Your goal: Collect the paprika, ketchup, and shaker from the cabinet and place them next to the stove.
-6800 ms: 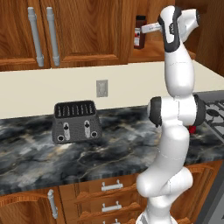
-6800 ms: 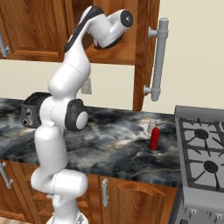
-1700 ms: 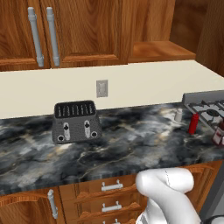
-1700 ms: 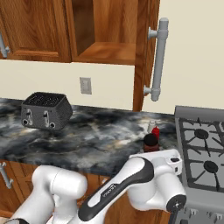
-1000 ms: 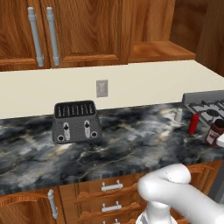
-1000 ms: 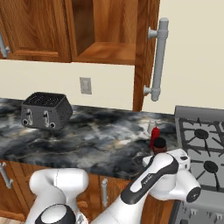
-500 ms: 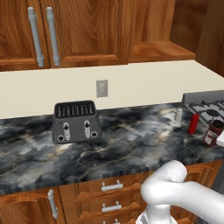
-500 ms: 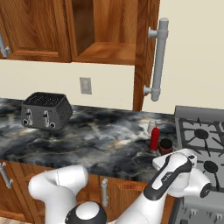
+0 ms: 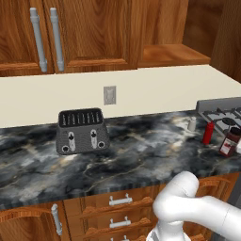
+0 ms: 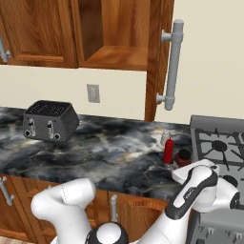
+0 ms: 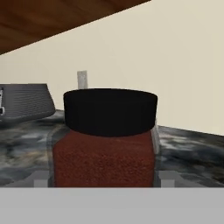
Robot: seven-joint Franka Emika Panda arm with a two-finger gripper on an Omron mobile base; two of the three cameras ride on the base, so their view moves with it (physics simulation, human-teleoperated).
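Paprika [image 9: 230, 142] is now set by ketchup [image 9: 207, 133], shaker [image 9: 192, 124] and stove [image 9: 221, 110], so collecting looks done; end effector [image 11: 103, 177] grip can't be told.

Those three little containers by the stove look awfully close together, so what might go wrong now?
The paprika stands near the counter's front edge and right beside the ketchup, with the shaker just behind. If the hand, close to the jar, pulls back carelessly, it might tip the jar or knock it into the slim ketchup.
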